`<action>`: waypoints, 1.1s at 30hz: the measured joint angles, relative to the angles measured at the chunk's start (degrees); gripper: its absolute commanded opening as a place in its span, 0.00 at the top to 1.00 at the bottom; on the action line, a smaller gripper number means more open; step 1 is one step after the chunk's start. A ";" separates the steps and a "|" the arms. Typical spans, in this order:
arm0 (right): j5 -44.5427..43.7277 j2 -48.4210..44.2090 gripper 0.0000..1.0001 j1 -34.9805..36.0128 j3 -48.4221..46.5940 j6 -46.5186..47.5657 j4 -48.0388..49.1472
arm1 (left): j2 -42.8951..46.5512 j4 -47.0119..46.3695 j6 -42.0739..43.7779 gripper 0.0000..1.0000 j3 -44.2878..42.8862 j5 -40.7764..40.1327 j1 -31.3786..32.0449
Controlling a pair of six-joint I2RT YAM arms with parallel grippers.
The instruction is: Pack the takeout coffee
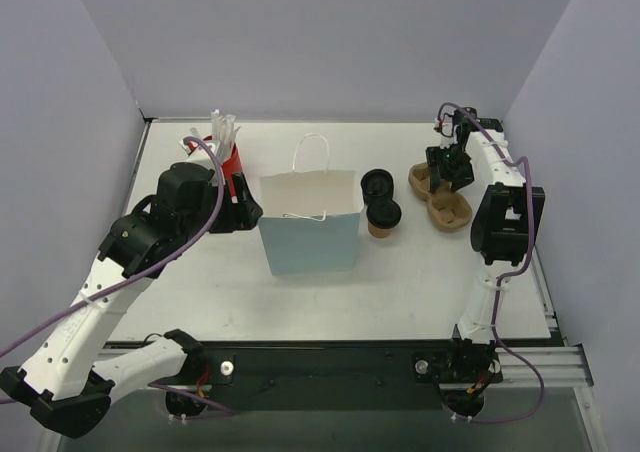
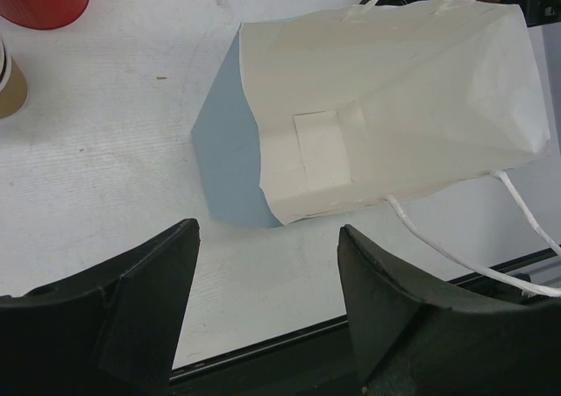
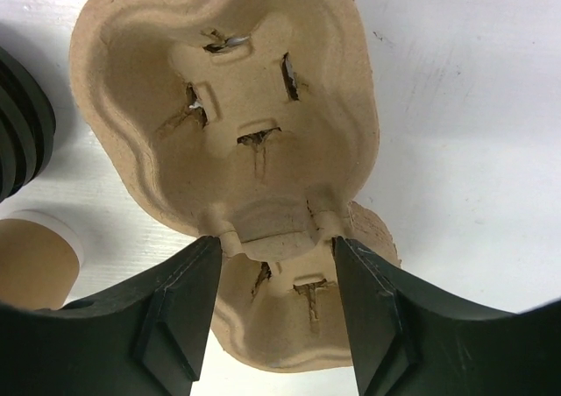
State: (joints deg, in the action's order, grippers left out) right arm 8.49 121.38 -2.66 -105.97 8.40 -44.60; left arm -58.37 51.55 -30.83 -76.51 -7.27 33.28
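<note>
The takeout coffee, a tan cup with a black lid, stands upright just right of the open light-blue paper bag. Part of its tan side shows at the left edge of the right wrist view. My right gripper straddles the narrow waist of the tan pulp cup carrier; in the right wrist view its fingertips are at both sides of the waist, not yet closed on it. My left gripper is open and empty beside the bag's left side, and its wrist view looks into the bag.
A stack of loose black lids sits behind the coffee. A red cup holding white sticks stands at the back left, near a tan cup. The bag's white handles hang loose. The table's front edge is close.
</note>
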 measured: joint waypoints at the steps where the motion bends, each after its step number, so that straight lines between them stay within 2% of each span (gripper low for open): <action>1: 0.09 0.02 0.46 0.00 0.02 0.50 0.00 | 0.26 0.02 0.00 0.26 0.15 0.00 0.00; 6: 0.72 0.04 0.50 0.00 0.04 1.95 0.00 | 0.72 0.04 0.02 0.26 0.20 0.00 0.00; 16: 1.01 1.31 0.51 0.00 -0.11 2.43 0.02 | 1.03 0.09 0.46 0.26 0.20 -0.07 0.00; 20: 1.03 1.53 0.63 -0.02 -0.13 2.69 0.00 | 1.05 0.11 0.57 0.25 0.20 -0.11 0.00; 24: 1.05 1.60 0.69 -0.04 -0.28 3.06 -0.02 | 1.05 0.13 0.68 0.26 0.20 -0.22 0.00; 33: -1.64 0.37 0.71 -0.07 -6.78 -1.42 -2.49 | 1.05 0.00 1.05 0.26 0.76 -0.26 0.00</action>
State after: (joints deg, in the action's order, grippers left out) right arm 6.85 121.75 -2.72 -112.75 6.98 -47.09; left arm -57.32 51.55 -29.78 -75.75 -7.53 33.28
